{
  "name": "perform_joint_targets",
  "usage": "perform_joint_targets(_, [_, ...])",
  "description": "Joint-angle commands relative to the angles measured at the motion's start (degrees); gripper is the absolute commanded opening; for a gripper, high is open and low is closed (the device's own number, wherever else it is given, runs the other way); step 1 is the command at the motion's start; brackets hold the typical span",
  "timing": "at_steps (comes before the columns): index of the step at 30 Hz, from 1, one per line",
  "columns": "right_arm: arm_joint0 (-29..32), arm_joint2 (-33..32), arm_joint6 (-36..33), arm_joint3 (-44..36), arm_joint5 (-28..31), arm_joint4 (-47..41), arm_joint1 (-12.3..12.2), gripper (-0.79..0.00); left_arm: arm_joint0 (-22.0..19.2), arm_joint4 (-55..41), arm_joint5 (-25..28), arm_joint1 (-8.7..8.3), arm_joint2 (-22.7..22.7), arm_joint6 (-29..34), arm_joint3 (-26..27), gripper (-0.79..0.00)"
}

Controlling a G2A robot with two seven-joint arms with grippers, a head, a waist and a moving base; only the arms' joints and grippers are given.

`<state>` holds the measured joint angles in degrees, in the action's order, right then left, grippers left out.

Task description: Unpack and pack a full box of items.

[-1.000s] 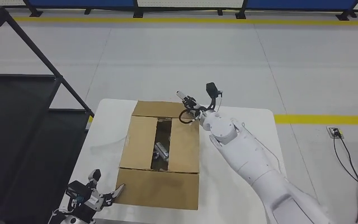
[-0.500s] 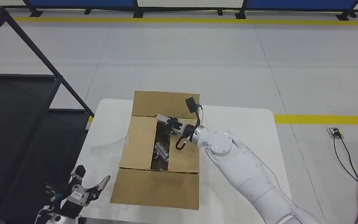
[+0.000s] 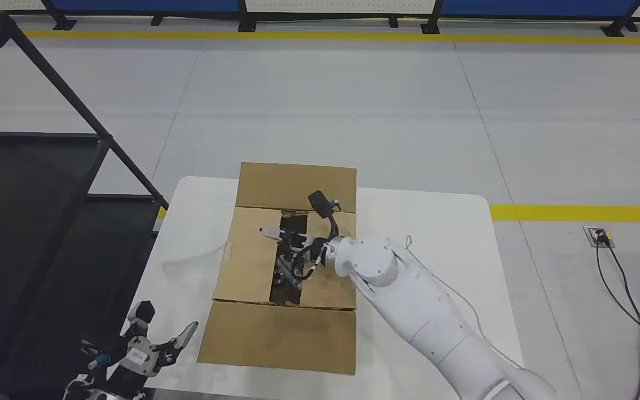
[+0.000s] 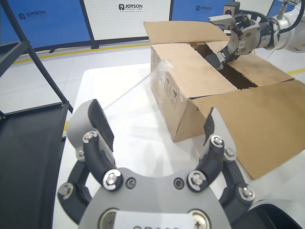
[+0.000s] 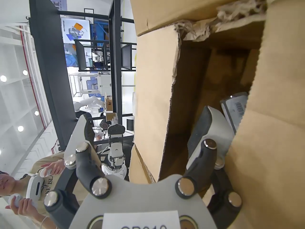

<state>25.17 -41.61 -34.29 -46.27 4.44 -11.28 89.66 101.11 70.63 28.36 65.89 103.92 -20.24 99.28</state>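
box (image 4: 169, 89) side: black handling symbols, no words
packet (image 5: 234, 110) inside box: barcode, digits too small
wall panels (image 4: 128, 22): logo lettering

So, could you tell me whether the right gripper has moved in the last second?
Yes. Against the cardboard box, the right gripper came from its far edge to the gap between the top flaps, one finger now inside it.
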Motion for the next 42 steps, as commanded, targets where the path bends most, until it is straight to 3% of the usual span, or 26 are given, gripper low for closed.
perform_joint_targets(1, [-0.54,0.26,-0.84,1.55,0.55,-1.36,0.65,0.0,0.17,0.14,0.13,0.01,-0.11,-0.13,0.13,0.0])
perform_joint_targets(10, [-2.98,-1.51,-8.04,6.46,6.06,-10.34,2.89,0.0,0.84,1.93,0.62,-0.01,-0.87,-0.56,1.48,0.0])
perform_joint_targets(18, [-3.23,-3.42,-10.17,4.87,8.87,-13.31,3.49,0.0,0.46,5.49,0.25,-0.1,-1.85,-0.48,4.11,0.0])
perform_joint_targets(24, [-2.67,-3.73,-10.1,1.45,10.21,-12.63,3.84,0.0,-0.79,7.31,-4.09,0.19,-4.32,0.6,6.2,0.0])
perform_joint_targets(32, [-2.21,-4.2,-13.08,-1.71,11.31,-14.05,4.42,0.0,-3.75,5.84,-11.51,0.9,-8.5,6.74,8.98,0.0])
perform_joint_targets(42, [-3.11,-4.66,-17.67,0.86,11.61,-16.54,5.35,0.0,-9.35,-0.47,-22.01,2.07,-12.55,13.7,9.34,0.0])
